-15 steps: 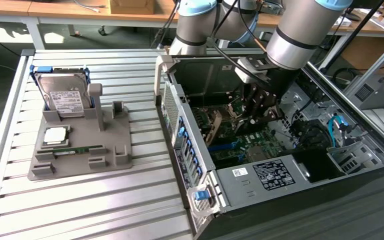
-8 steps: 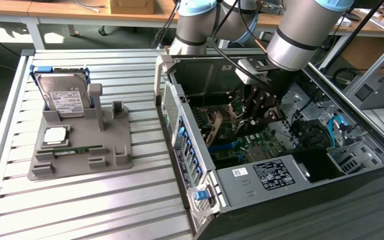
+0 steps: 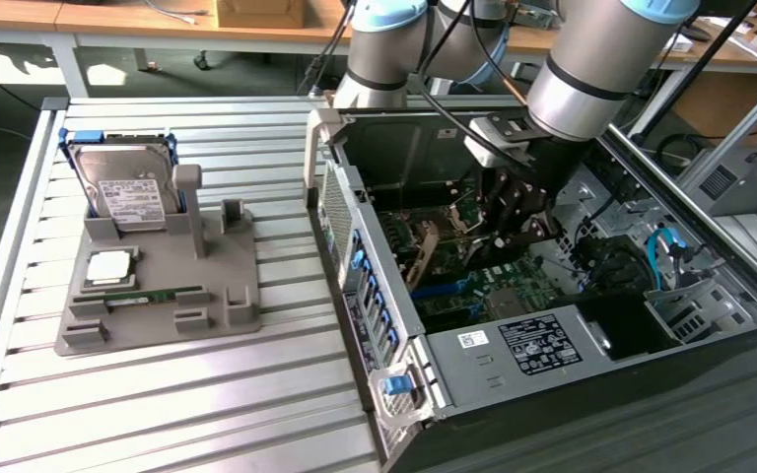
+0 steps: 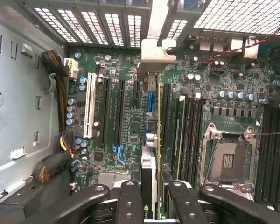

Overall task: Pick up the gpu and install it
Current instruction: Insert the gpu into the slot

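Wrist view: the fingers [image 4: 130, 205] pinch the gpu [image 4: 157, 140] edge-on over the motherboard [image 4: 126, 121], bracket [image 4: 156, 49] at the rear grille. Seating well likely needs vertical, even pressure along its slot.

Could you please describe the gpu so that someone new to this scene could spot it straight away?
Look inside the open computer case, above the green motherboard. The gpu stands edge-on there, held by the gripper. Unlike the black slots and the white slot beside it, it is a thin card ending in a silver bracket.
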Tool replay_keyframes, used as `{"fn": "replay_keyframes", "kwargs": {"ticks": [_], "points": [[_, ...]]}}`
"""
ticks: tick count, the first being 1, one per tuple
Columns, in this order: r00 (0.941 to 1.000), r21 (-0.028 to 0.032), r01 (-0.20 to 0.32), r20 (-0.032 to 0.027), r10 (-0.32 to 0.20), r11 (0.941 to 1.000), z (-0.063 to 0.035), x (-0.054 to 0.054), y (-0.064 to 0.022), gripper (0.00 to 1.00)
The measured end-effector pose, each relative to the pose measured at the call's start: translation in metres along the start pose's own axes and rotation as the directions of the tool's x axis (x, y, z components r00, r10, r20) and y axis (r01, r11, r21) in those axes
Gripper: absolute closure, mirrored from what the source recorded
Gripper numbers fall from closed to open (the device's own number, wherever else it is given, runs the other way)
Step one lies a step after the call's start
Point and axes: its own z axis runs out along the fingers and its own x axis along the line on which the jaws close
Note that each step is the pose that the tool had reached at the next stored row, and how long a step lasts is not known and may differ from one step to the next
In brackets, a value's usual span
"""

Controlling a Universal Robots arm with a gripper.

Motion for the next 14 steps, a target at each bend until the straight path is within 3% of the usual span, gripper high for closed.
{"fn": "replay_keyframes", "kwargs": {"ticks": [14], "points": [[1.0, 0.0, 0.0, 0.0, 0.0, 1.0, 0.0003, 0.0038, 0.0006, 0.73]]}}
